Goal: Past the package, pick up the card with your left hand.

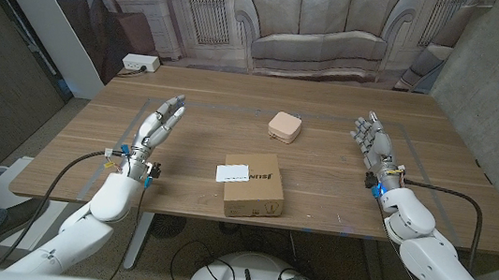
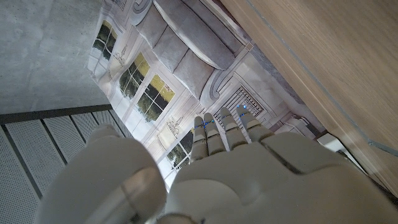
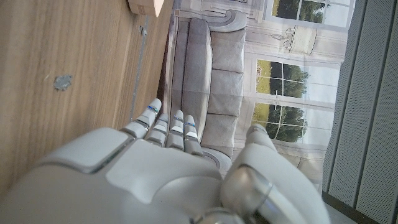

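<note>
Left robot hand (image 1: 159, 122) empty; white card (image 1: 233, 173) touches cardboard package (image 1: 253, 188).

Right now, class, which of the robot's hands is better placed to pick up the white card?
Left. The card lies on the cardboard box's left edge, nearer the open left hand than the right hand.

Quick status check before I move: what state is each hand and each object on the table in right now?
left hand: open, holding nothing, fingers stretched out above the table
right hand: open, holding nothing
cardboard package: closed, lying on the table
white card: lying on the package's left edge, untouched
small pink case: closed, beyond the package
</note>
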Motion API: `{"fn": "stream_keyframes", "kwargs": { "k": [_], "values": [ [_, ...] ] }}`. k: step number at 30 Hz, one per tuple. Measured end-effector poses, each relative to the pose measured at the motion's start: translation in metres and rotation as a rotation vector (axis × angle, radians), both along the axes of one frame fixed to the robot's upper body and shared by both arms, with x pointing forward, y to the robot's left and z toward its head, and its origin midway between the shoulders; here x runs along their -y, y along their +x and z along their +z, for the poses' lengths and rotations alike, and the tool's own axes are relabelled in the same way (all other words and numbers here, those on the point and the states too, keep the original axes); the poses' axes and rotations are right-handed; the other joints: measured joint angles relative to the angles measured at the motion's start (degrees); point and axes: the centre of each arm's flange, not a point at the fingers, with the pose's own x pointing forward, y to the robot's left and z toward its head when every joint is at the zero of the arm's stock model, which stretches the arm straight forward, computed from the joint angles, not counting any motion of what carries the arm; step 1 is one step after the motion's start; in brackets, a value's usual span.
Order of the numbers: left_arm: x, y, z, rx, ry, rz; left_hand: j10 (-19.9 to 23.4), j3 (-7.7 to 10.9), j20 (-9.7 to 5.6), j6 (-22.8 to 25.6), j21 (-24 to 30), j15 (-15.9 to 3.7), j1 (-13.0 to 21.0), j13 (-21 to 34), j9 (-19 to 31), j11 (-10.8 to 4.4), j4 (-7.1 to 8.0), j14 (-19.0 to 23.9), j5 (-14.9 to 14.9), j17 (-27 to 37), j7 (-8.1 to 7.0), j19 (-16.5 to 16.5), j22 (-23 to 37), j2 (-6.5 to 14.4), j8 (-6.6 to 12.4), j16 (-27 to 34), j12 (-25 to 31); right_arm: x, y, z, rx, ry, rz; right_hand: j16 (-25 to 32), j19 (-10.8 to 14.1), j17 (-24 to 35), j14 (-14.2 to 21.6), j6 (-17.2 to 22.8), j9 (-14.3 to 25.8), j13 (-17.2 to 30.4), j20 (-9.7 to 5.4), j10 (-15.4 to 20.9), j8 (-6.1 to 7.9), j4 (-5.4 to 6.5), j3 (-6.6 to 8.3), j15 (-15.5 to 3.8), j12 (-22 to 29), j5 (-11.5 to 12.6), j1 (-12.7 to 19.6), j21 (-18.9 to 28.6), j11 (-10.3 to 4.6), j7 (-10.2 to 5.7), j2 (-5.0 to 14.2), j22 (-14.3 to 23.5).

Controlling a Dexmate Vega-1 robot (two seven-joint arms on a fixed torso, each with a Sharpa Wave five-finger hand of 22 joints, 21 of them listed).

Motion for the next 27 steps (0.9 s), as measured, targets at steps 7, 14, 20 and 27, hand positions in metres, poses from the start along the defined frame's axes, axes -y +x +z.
{"fn": "stream_keyframes", "kwargs": {
  "k": [7, 14, 20, 27],
  "values": [
    [-0.002, -0.002, -0.009, -0.005, -0.003, 0.01, 0.3, -0.24, -0.2, 0.5, 0.0, 0.19, 0.0, 0.0, 0.0, -0.12, -0.24, 0.4, 0.2, 0.0, 0.1, 0.2, 0.0, 0.0, 0.0, 0.0, 0.0, 0.002, -0.003, -0.002, -0.007, 0.002, -0.014, 0.0, 0.0, 0.0, 0.0, 0.0, 0.0, 0.0, 0.0, 0.0, 0.0, -0.16, -0.17, 0.0, 0.0, 0.0, 0.0, -0.4, 0.0, -0.01, 0.0, 0.0],
    [-0.003, -0.006, -0.017, -0.01, 0.0, 0.024, 0.6, -0.24, -0.41, 1.0, -0.4, -0.03, 0.0, 0.0, 0.0, -0.45, -0.24, 0.7, 0.4, 0.0, -0.41, 0.4, 0.0, 0.0, -0.01, 0.0, 0.0, 0.002, -0.004, -0.005, -0.012, 0.004, -0.017, 0.0, 0.0, 0.0, 0.0, 0.0, 0.0, 0.0, 0.0, 0.0, 0.0, -0.16, -0.17, 0.0, 0.0, 0.0, 0.0, -0.4, 0.0, -0.01, 0.0, 0.0],
    [-0.003, -0.008, -0.02, -0.003, 0.005, 0.043, 1.0, -0.48, -0.41, 1.4, -0.8, 0.1, 0.3, 0.0, 0.0, -0.84, -0.48, 1.2, 0.8, 0.0, -0.82, 0.4, 0.0, -0.3, -0.01, 0.0, 0.0, 0.002, -0.004, -0.006, -0.015, 0.007, -0.017, 0.0, 0.3, 0.0, 0.0, 0.0, 0.0, 0.0, -0.32, 0.0, 0.0, -0.16, -0.17, 0.0, 0.0, 0.0, 0.0, -0.4, 0.0, -0.01, 0.0, 0.0],
    [-0.004, -0.014, -0.027, 0.015, 0.006, 0.081, 2.1, -0.72, -0.41, 2.3, -1.2, 0.11, 0.9, 0.0, 0.0, -1.55, -0.71, 2.0, 1.3, 0.0, -1.71, 0.4, 0.0, -0.8, -0.01, 0.0, 0.0, 0.001, -0.006, -0.01, -0.018, 0.014, -0.018, 0.0, 0.3, 0.0, 0.0, 0.0, 0.0, 0.0, -0.32, 0.0, 0.0, -0.16, -0.17, 0.0, 0.0, 0.0, 0.0, -0.9, 0.0, -0.01, 0.0, 0.0]
  ]
}}
